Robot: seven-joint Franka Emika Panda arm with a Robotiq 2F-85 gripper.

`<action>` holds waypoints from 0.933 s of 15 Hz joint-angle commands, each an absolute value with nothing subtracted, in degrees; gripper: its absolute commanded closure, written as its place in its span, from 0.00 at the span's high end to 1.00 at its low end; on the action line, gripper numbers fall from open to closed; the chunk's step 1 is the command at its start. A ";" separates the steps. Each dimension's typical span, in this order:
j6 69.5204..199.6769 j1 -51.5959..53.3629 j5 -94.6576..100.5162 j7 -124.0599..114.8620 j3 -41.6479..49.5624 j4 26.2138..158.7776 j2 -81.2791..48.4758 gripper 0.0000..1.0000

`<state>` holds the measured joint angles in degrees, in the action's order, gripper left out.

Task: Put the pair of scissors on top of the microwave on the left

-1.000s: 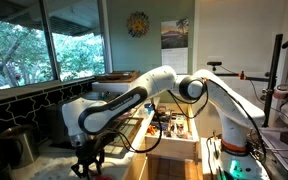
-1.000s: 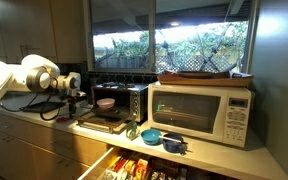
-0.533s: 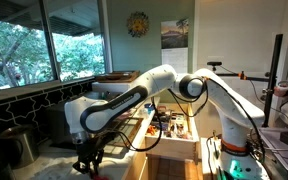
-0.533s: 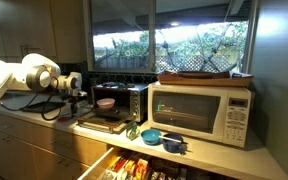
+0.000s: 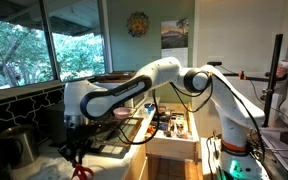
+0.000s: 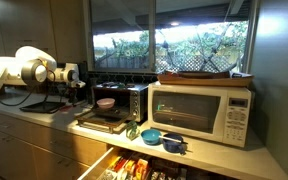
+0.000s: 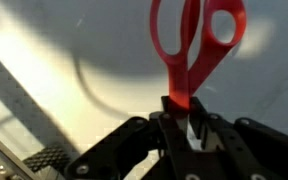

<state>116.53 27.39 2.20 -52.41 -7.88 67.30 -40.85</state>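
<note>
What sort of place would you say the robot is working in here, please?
Most likely a home kitchen: a white microwave and a smaller dark microwave stand on a counter under wide windows, with a full drawer pulled open below.

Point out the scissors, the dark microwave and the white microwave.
pair of scissors (image 7: 187, 80): wrist view, where the red handles meet.
dark microwave (image 6: 139, 102): an exterior view, silvery front.
white microwave (image 6: 199, 112): an exterior view, door.
</note>
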 commanded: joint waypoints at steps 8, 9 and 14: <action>120.35 27.86 0.02 -59.39 -7.77 64.36 -35.08 0.06; 120.38 27.32 -1.15 -60.71 -7.89 63.58 -34.86 0.06; 120.91 25.35 -4.47 -70.08 -6.72 58.20 -34.47 0.06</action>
<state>120.59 26.47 -2.44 -64.90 -7.52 61.36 -34.56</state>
